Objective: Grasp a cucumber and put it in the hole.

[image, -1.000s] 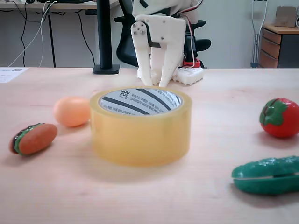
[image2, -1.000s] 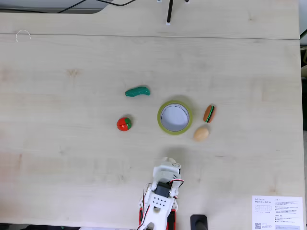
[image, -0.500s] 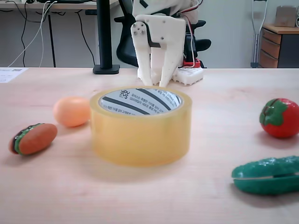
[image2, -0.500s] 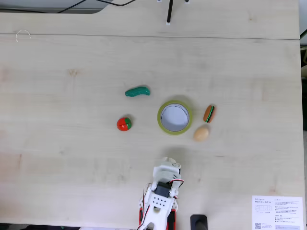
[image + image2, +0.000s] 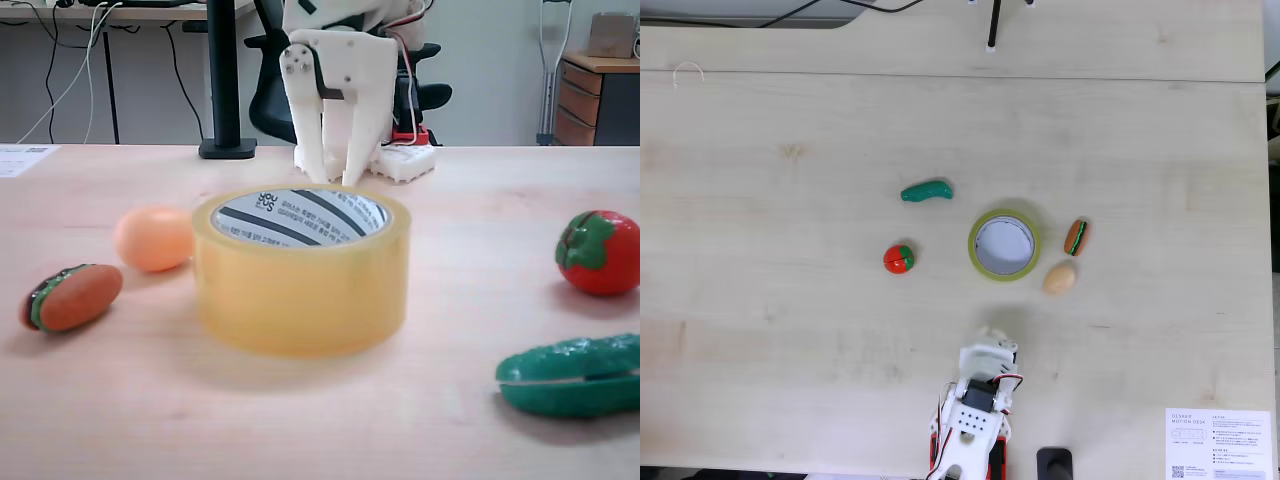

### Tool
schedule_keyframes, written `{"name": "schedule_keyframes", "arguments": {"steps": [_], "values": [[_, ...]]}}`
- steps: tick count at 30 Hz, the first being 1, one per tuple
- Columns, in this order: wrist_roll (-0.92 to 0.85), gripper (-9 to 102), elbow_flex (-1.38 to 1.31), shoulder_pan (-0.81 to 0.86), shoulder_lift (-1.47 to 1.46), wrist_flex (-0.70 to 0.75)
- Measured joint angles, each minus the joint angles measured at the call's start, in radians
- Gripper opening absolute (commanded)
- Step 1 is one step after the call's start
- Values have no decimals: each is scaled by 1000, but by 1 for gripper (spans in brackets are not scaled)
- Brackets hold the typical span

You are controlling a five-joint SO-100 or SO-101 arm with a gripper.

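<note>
The gripper [image 5: 333,178] hangs near the arm's base, fingers pointing down and close together, grasping nothing, well apart from the cucumber [image 5: 927,190]. The roll [image 5: 1004,244] and tomato [image 5: 899,258] lie between them. Risks, as judged: the arm may knock the roll and shift the hole [image 5: 300,217]; the glossy, bumpy cucumber may slip or roll on the desk [image 5: 790,300] under an off-centre grasp.

The table [image 5: 790,330] is carrying a tape roll [image 5: 1004,244] ahead of the gripper [image 5: 988,340], with cucumber [image 5: 927,190], tomato [image 5: 899,258], egg [image 5: 1060,278] and hot dog [image 5: 1076,237] lying around it.
</note>
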Motion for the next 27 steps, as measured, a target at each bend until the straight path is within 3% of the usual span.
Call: {"name": "schedule_keyframes", "arguments": {"steps": [12,27], "values": [[0,0,-321,0,-129,3],[0,0,-1193,-12,-966,55]]}}
